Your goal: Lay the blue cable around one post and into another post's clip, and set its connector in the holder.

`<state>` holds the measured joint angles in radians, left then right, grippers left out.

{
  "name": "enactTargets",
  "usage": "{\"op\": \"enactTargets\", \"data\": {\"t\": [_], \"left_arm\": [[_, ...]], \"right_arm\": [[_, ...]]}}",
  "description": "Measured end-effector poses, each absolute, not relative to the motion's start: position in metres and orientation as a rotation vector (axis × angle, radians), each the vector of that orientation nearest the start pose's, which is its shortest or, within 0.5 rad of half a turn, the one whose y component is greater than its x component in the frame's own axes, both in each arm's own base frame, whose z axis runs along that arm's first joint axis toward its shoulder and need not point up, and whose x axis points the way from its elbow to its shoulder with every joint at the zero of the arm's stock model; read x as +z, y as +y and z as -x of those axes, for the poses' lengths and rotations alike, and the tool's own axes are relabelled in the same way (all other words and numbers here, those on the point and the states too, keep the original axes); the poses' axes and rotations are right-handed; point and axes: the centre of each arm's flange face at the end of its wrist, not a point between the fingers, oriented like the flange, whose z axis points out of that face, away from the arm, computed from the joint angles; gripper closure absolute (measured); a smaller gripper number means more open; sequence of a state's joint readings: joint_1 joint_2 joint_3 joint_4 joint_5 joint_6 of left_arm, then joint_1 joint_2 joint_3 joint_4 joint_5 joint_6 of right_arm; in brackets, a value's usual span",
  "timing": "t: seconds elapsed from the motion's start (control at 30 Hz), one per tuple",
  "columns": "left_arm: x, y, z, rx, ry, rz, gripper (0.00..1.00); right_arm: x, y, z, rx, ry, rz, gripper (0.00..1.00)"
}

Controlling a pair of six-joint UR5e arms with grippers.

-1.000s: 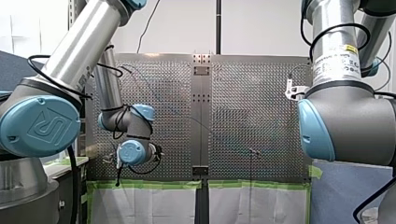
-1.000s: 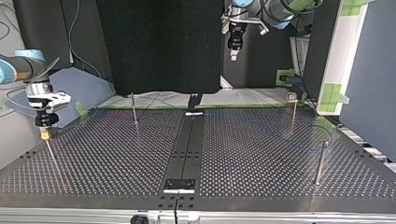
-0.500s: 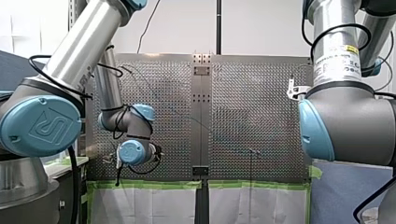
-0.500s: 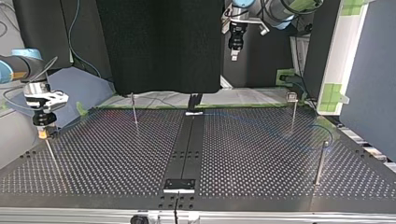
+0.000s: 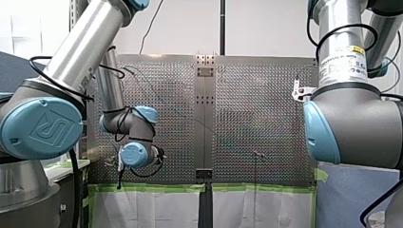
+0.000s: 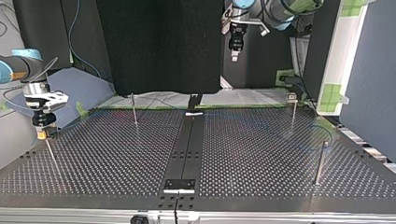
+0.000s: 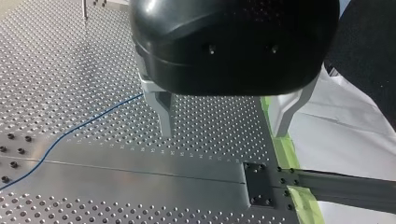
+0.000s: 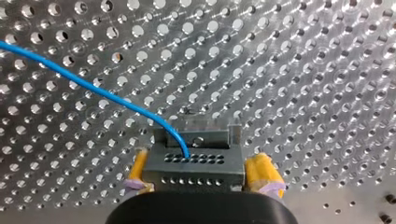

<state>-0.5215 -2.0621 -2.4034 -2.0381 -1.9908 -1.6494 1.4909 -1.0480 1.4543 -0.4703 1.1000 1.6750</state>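
Note:
In the right wrist view the grey connector point(image 8: 196, 165) sits against a pale holder point(image 8: 191, 135) on the perforated plate, and the blue cable point(image 8: 93, 88) curves out of its top. My right gripper point(image 8: 198, 179) is open: its yellow-padded fingers point(image 8: 261, 170) flank the connector with thin gaps. In the top view that right gripper point(image 6: 41, 134) hangs over a thin post at the left edge. My left gripper point(image 7: 223, 133) is open and holds nothing, hovering above the plate beside the cable point(image 7: 84, 123). In the top view the left gripper point(image 6: 235, 53) is high at the back.
A clip-topped post point(image 6: 293, 112) and a plain post point(image 6: 320, 161) stand at the top view's right, where a faint loop of cable lies. Another post point(image 6: 134, 109) stands left of the black centre rail point(image 6: 187, 144). A dark panel point(image 6: 159, 46) rises behind.
My right gripper's fingers have spread off the connector, and the gripper has drifted slightly toward the top view's left. My left arm has stayed still.

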Motion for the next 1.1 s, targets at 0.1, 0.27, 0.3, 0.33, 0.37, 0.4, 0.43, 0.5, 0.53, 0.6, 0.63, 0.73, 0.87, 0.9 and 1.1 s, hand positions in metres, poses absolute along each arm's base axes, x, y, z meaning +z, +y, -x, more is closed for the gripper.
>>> {"op": "enactTargets", "data": {"t": [0.1, 0.27, 0.3, 0.33, 0.37, 0.4, 0.43, 0.5, 0.53, 0.6, 0.63, 0.73, 0.87, 0.9, 1.1], "left_arm": [[0.0397, -0.2612, -0.2689, -0.057, 1.770, -0.093, 0.00], [0.0397, -0.2612, -0.2689, -0.057, 1.770, -0.093, 0.00], [0.0397, -0.2612, -0.2689, -0.057, 1.770, -0.093, 0.00], [0.0397, -0.2612, -0.2688, -0.057, 1.770, -0.093, 0.00], [0.0397, -0.2612, -0.2688, -0.057, 1.771, -0.094, 0.00], [0.0396, -0.2612, -0.2688, -0.057, 1.771, -0.094, 0.00], [0.0396, -0.2612, -0.2687, -0.057, 1.771, -0.094, 0.00], [0.0395, -0.2612, -0.2686, -0.056, 1.772, -0.095, 0.00], [0.0395, -0.2612, -0.2686, -0.056, 1.772, -0.095, 0.00], [0.0395, -0.2611, -0.2686, -0.054, 1.773, -0.097, 0.00], [0.0395, -0.2611, -0.2685, -0.054, 1.773, -0.098, 0.00], [0.0395, -0.2611, -0.2686, -0.053, 1.773, -0.098, 0.00], [0.0397, -0.2609, -0.2688, -0.050, 1.771, -0.096, 0.00], [0.0399, -0.2607, -0.2692, -0.048, 1.768, -0.094, 0.00], [0.0433, -0.2587, -0.2739, -0.015, 1.727, -0.060, 0.00]], "right_arm": [[0.2813, -0.6795, -0.1247, 1.579, -1.029, -1.420, 0.02], [0.2813, -0.6795, -0.1247, 1.580, -1.029, -1.420, 0.02], [0.2813, -0.6795, -0.1247, 1.580, -1.029, -1.420, 0.02], [0.2813, -0.6795, -0.1246, 1.580, -1.029, -1.420, 0.02], [0.2813, -0.6795, -0.1246, 1.579, -1.029, -1.420, 0.02], [0.2813, -0.6795, -0.1246, 1.579, -1.029, -1.420, 0.02], [0.2813, -0.6795, -0.1247, 1.580, -1.029, -1.420, 0.02], [0.2813, -0.6795, -0.1246, 1.579, -1.029, -1.420, 0.02], [0.2813, -0.6795, -0.1246, 1.580, -1.029, -1.420, 0.02], [0.2813, -0.6795, -0.1247, 1.579, -1.029, -1.420, 0.02], [0.2813, -0.6795, -0.1247, 1.580, -1.029, -1.420, 0.02], [0.2813, -0.6795, -0.1247, 1.579, -1.029, -1.420, 0.02], [0.2813, -0.6795, -0.1247, 1.580, -1.029, -1.420, 0.02], [0.2813, -0.6795, -0.1247, 1.580, -1.029, -1.420, 0.02], [0.2813, -0.6795, -0.1247, 1.580, -1.029, -1.420, 0.02]]}}
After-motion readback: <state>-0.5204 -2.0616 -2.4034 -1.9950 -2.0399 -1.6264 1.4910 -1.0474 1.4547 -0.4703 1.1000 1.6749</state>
